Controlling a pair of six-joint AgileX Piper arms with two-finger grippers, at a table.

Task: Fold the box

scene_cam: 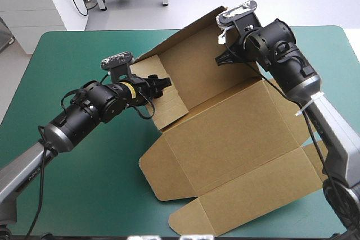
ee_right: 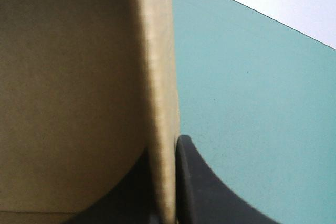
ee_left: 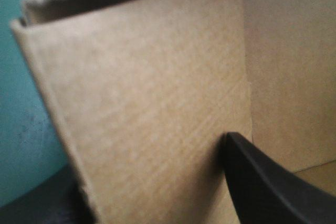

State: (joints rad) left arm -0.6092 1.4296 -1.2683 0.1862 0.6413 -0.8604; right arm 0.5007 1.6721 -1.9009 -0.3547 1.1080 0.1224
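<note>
The brown box (scene_cam: 225,139) lies mid-table, partly formed. Its back and side walls are raised and its lid panel lies flat toward the front edge. My left gripper (scene_cam: 160,84) is open around the box's left side flap, and in the left wrist view the board (ee_left: 147,103) stands between one black finger (ee_left: 262,182) and a dark shape on the other side. My right gripper (scene_cam: 222,57) pinches the raised wall at the box's far right corner. In the right wrist view the wall's edge (ee_right: 157,77) runs between its fingers (ee_right: 199,187).
The teal-green cover (scene_cam: 84,184) shows bare to the left and front left of the box, and beyond the right wall (ee_right: 252,103). The lid's tuck flap (scene_cam: 253,200) reaches close to the table's front edge.
</note>
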